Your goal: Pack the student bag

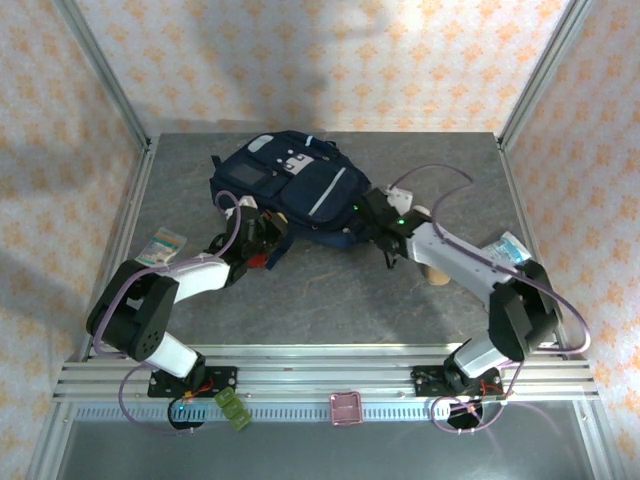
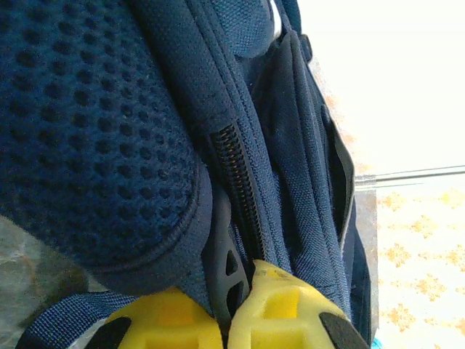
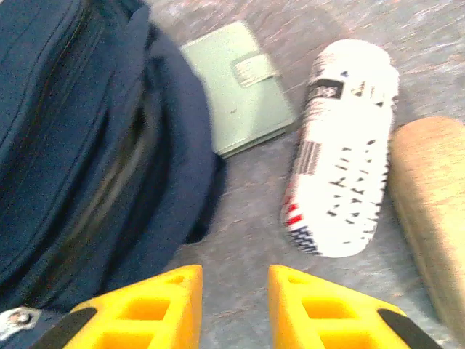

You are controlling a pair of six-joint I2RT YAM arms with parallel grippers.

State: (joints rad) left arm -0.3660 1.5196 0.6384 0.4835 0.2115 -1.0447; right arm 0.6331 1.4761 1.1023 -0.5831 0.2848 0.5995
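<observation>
My left tool (image 2: 236,320) is clamped on the student bag (image 1: 290,190) by its zipper, and my right tool (image 3: 234,305) stands apart, empty. The green wallet (image 3: 240,87) and white roll (image 3: 341,153) lie unpacked on the worktop (image 3: 247,233).

Top external: fixed, high, behind the arm bases. It faces down and forward over the whole table (image 1: 330,290), with the student bag (image 1: 290,190) at mid-distance.

Left wrist: very close against the bag's side, looking along a zipper (image 2: 236,182). The left gripper (image 2: 225,323) sits at the bottom edge.

Right wrist: low over the table, facing down and forward past the right gripper (image 3: 235,305). Bag edge at left, green wallet (image 3: 240,87) and white printed cylinder (image 3: 345,145) ahead. The frame is soft.

Shared: all three views take in the bag. Overhead and right wrist share the table just right of it. The tan object (image 3: 429,218) is a separate cylinder to the right of the white roll.
</observation>
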